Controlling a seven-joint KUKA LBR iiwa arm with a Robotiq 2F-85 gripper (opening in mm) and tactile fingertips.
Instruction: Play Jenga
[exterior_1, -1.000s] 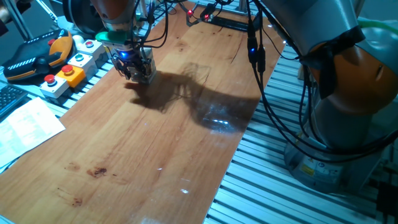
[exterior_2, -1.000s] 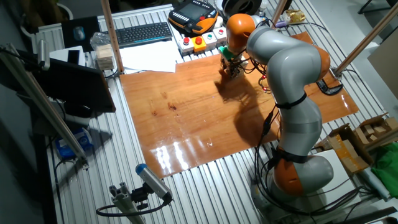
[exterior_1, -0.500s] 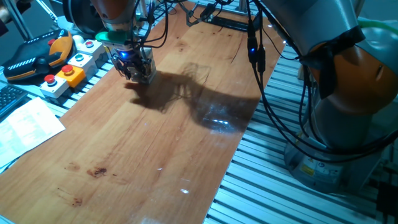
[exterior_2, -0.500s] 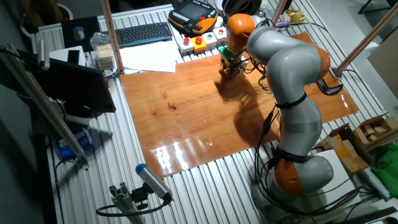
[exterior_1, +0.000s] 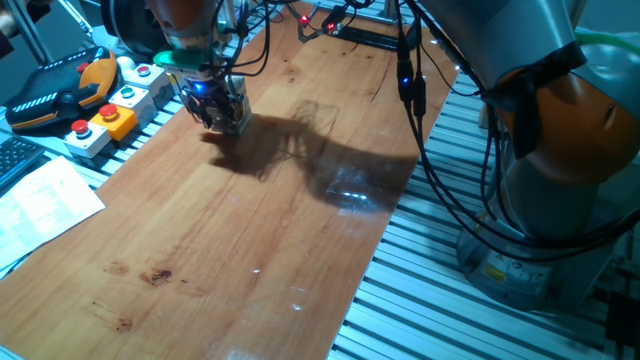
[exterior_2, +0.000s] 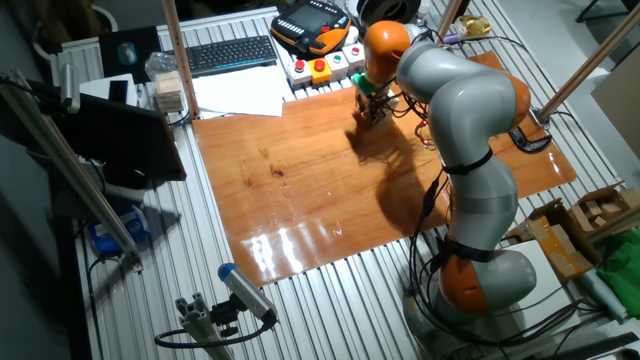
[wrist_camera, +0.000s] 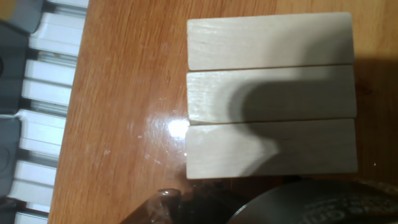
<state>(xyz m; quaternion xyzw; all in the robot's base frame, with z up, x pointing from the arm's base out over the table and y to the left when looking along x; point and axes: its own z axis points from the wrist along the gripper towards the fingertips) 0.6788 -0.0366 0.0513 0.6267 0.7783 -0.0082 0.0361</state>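
The claw (exterior_1: 222, 117), a dark two-finger metal gripper on the grey and orange arm, hangs low over the far left part of the glossy reddish-brown wooden board (exterior_1: 250, 220), close to the board's edge. Whether its fingers stand wide or narrow I cannot tell: in both fixed views the hand is small and dark, and it covers whatever lies under it. In the other fixed view the claw (exterior_2: 376, 108) sits just in front of the grey button boxes with red, green and orange buttons (exterior_2: 322, 65).

The hand view looks straight down on the Jenga tower of pale unpainted wooden blocks (wrist_camera: 270, 94): three long blocks lie side by side, touching along their long edges, on the wooden board (wrist_camera: 124, 93) (only this top layer shows, so the number of layers beneath cannot be told). A curved shadow falls across the middle and lower blocks. The board's edge and the ribbed aluminium table (wrist_camera: 43, 93) lie to the left of the blocks.

In one fixed view the button boxes (exterior_1: 105, 115) stand just beside the board, left of the claw.
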